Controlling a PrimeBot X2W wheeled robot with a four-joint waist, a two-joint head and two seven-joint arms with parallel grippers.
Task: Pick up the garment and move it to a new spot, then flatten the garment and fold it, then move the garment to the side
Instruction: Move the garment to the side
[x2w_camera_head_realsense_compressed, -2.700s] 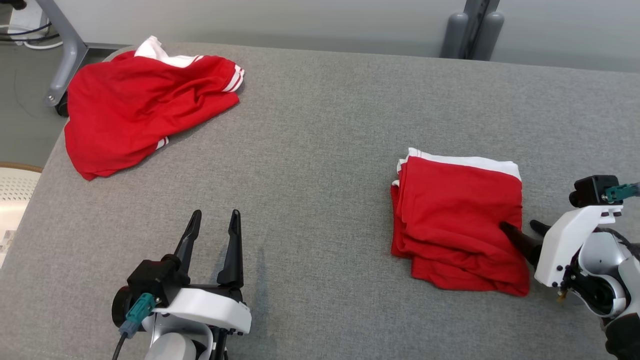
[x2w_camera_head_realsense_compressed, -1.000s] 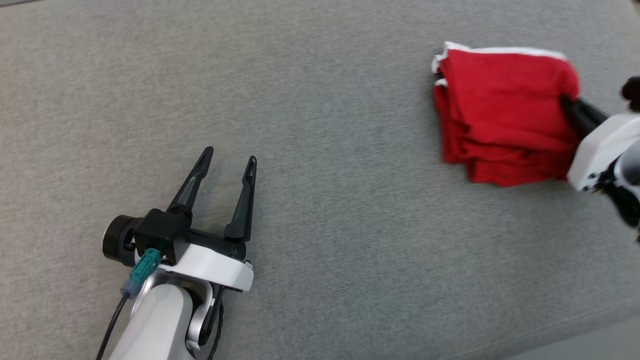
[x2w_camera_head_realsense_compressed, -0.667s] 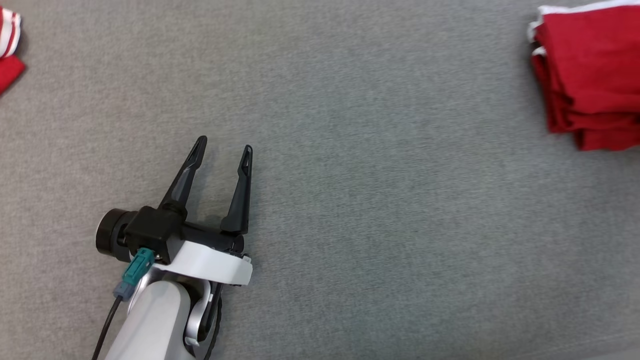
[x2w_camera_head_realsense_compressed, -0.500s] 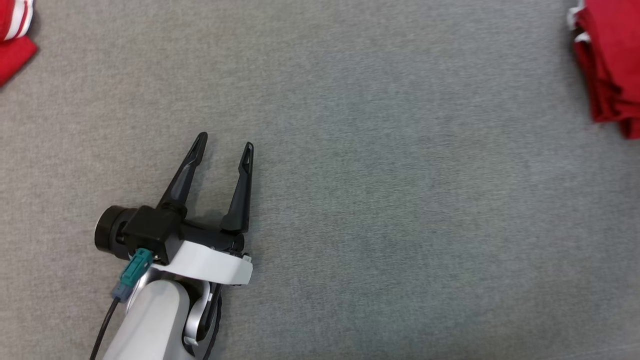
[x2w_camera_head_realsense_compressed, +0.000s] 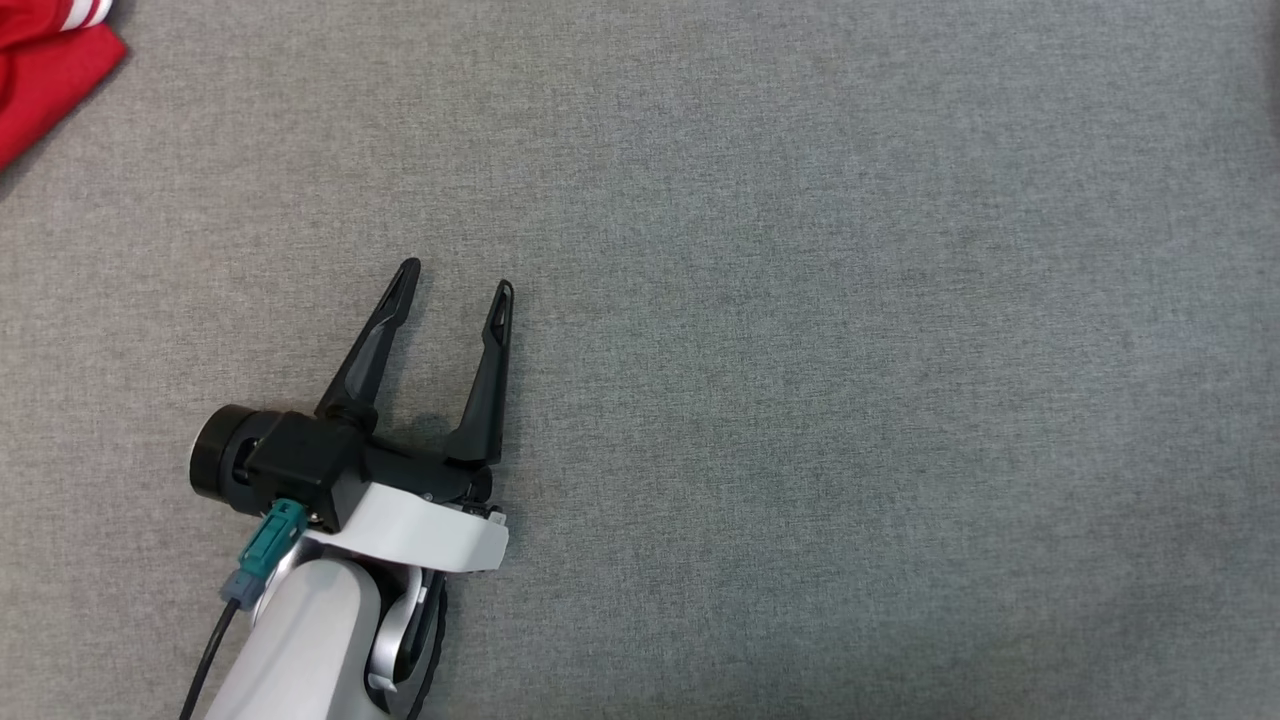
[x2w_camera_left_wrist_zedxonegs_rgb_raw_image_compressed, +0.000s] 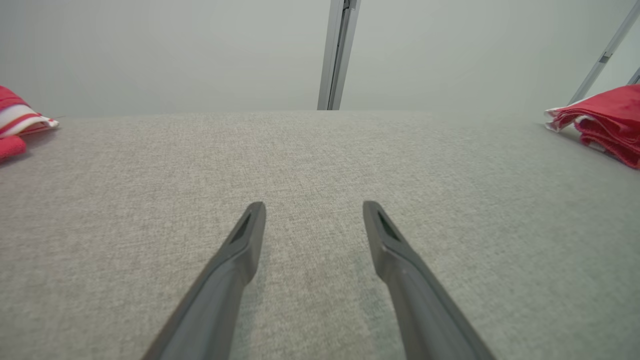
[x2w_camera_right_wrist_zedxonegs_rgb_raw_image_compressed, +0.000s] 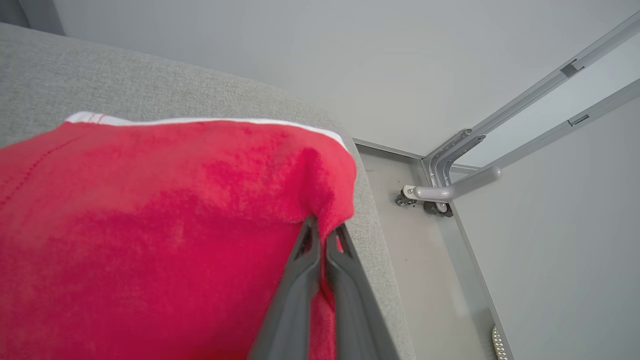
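Observation:
The folded red garment (x2w_camera_right_wrist_zedxonegs_rgb_raw_image_compressed: 150, 225) with white trim lies on the grey padded table (x2w_camera_right_wrist_zedxonegs_rgb_raw_image_compressed: 125, 80), close to its right end. My right gripper (x2w_camera_right_wrist_zedxonegs_rgb_raw_image_compressed: 326, 224) is shut on a pinched-up ridge at the garment's far right corner. In the left wrist view the same folded garment (x2w_camera_left_wrist_zedxonegs_rgb_raw_image_compressed: 605, 115) sits far off to the right. My left gripper (x2w_camera_head_realsense_compressed: 457, 277) rests low over bare table at the lower left, fingers wide apart. Nothing sits between those fingers in the left wrist view (x2w_camera_left_wrist_zedxonegs_rgb_raw_image_compressed: 314, 205) either.
A second, crumpled red garment with white stripes (x2w_camera_head_realsense_compressed: 45, 60) pokes in at the head view's top left corner and at the left edge of the left wrist view (x2w_camera_left_wrist_zedxonegs_rgb_raw_image_compressed: 20, 125). Beyond the table's right end are floor and a grey metal frame on casters (x2w_camera_right_wrist_zedxonegs_rgb_raw_image_compressed: 440, 192).
The head view has swung left: the folded garment and my right gripper have slid out past its right edge, and the crumpled garment's corner has come in at top left. My left gripper stays open.

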